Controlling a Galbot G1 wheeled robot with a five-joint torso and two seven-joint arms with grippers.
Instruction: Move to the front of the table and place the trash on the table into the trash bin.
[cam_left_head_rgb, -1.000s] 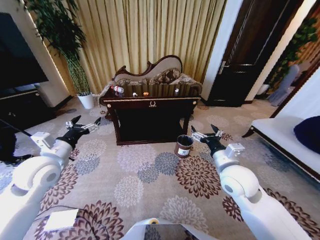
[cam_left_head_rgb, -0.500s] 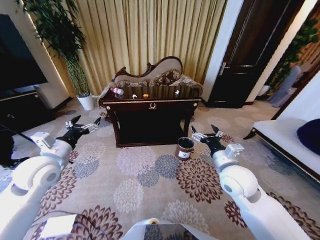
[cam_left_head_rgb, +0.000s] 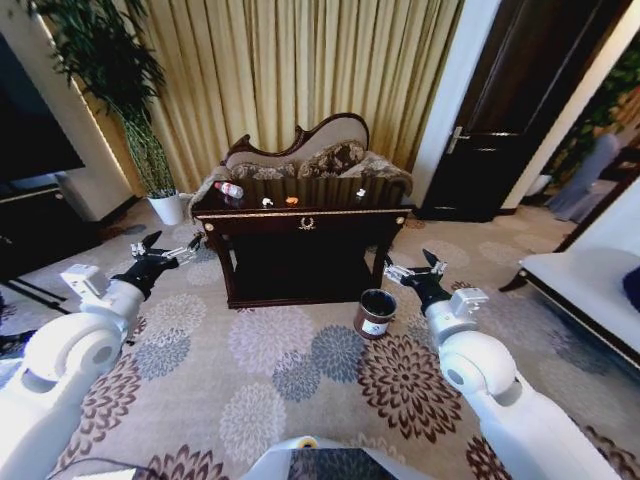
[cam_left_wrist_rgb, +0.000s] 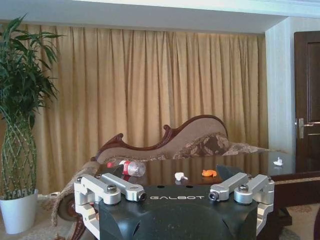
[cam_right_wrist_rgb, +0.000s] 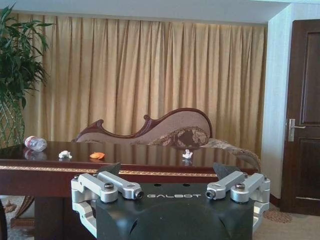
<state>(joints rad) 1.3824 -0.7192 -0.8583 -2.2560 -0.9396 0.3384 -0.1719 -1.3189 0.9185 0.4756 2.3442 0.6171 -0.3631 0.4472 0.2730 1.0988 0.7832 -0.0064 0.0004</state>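
Observation:
The dark glossy table with gold trim stands ahead across the patterned carpet. On its top lie a clear bottle with a red cap, a white scrap, an orange scrap and another white scrap. The small round trash bin sits on the floor by the table's front right leg. My left gripper is held out open and empty, short of the table's left corner. My right gripper is open and empty just right of the bin. Both wrist views show the bottle beyond spread fingers.
A carved sofa stands behind the table before gold curtains. A potted plant and a dark TV cabinet are at the left. A dark door and a white bench are at the right. Open carpet lies in front of the table.
The whole head view has shifted: the camera has moved, and the table and bin now sit slightly closer and lower. Both arms keep the same open pose.

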